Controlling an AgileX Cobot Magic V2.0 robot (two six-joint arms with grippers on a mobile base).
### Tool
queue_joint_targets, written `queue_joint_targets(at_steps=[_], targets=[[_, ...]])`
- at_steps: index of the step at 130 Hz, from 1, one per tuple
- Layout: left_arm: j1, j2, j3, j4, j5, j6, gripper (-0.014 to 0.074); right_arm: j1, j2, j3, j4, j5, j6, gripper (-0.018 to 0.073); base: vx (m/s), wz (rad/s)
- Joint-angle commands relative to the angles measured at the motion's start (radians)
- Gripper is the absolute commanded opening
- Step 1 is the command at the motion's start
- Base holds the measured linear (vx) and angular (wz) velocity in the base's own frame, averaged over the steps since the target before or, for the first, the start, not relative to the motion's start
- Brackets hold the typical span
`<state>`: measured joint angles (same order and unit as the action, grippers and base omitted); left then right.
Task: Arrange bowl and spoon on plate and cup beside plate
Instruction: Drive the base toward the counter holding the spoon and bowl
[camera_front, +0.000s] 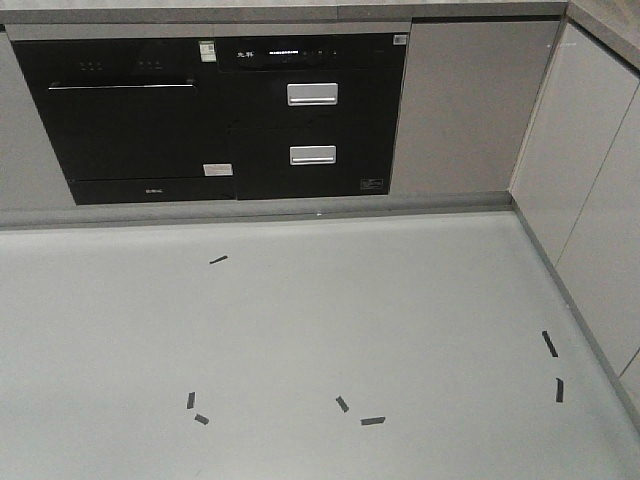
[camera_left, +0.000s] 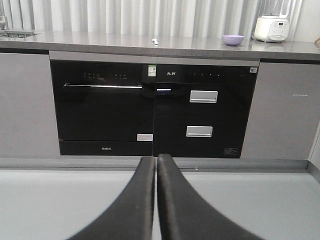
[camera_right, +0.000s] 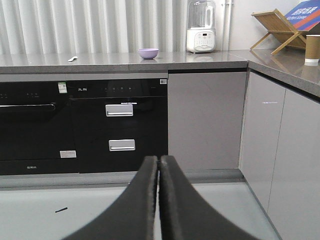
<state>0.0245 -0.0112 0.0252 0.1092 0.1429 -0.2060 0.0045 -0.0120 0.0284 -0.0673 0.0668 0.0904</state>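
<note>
Two grippers show at the bottom of their wrist views, each with its dark curved fingers pressed together and nothing between them: the left gripper (camera_left: 156, 158) and the right gripper (camera_right: 159, 158). Both point level across a pale grey floor (camera_front: 320, 340) toward a run of kitchen cabinets.

A grey countertop (camera_right: 115, 62) runs along the top of those cabinets, in front of a pleated white curtain (camera_left: 125, 15). The lavender bowl (camera_right: 148, 53) stands upright on it, above the seam between the black built-in units (camera_right: 85, 125) and a plain grey cabinet door (camera_right: 205, 120). The left wrist view shows the same bowl (camera_left: 233, 39) just left of a white appliance (camera_left: 271, 28). In the right wrist view that appliance (camera_right: 201, 32) has a clear jug on top and sits near the corner where the countertop meets a side counter (camera_right: 290, 67).

The pale spoon (camera_right: 73, 59) lies flat on the countertop, well to the left of the bowl, above the black units. It is too small to tell which way the scoop faces.

The brown paper cup (camera_right: 312, 48) stands upright on the side counter, near that counter's front edge. The picture's right border cuts it off. Behind it rests a wooden rack (camera_right: 277, 30).

Several short black tape strips (camera_front: 219, 259) are scattered over the floor in the front-facing view.
</note>
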Motion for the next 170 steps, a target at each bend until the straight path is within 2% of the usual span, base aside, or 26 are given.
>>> queue_joint_targets(at_steps=[1,170], targets=[[0.002,-0.015,0.010,-0.007,-0.069,-0.010,-0.0006,-0.004,-0.003,0.007,-0.002,-0.073,-0.005,-0.0001,0.00,0.00],[0.002,-0.015,0.010,-0.007,-0.069,-0.010,-0.0006,-0.004,-0.003,0.007,-0.002,-0.072,-0.005,-0.0001,0.02,0.00]])
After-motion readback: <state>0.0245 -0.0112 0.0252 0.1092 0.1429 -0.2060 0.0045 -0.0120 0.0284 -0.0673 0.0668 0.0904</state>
